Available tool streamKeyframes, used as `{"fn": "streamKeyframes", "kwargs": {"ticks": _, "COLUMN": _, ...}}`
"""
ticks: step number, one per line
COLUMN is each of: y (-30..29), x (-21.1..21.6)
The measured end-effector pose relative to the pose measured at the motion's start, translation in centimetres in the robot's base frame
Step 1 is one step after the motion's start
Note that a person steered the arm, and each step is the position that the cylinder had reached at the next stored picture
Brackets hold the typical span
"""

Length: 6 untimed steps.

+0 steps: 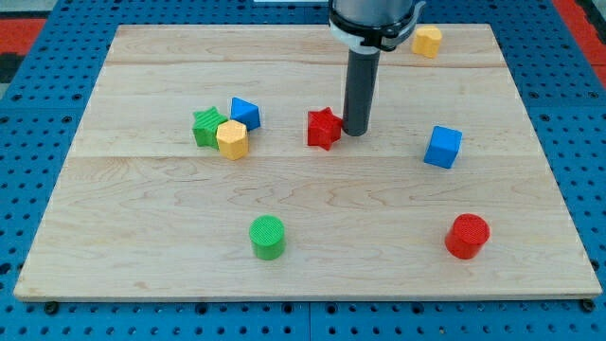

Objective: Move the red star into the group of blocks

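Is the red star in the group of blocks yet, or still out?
Out. The red star sits apart, bare board between it and the blue block; my tip is at its right side.

Arm (372,19) cut off at frame top; yellow block (427,41) – upper right – fully in view beside it.

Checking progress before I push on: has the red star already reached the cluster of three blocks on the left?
No: the red star sits apart from the green star, yellow block and blue block, with my tip at its right.
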<state>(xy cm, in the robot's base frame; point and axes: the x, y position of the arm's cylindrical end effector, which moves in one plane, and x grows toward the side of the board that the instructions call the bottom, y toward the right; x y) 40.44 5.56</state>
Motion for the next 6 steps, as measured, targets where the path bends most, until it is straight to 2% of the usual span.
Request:
{"fn": "streamKeyframes", "kwargs": {"ticks": 2, "y": -7.0, "x": -0.1}}
{"fn": "streamKeyframes", "kwargs": {"ticks": 4, "y": -5.1, "x": -0.3}}
{"fn": "streamKeyframes", "kwargs": {"ticks": 5, "y": 6.1, "x": -3.1}}
{"fn": "streamKeyframes", "kwargs": {"ticks": 6, "y": 13.9, "x": -5.7}}
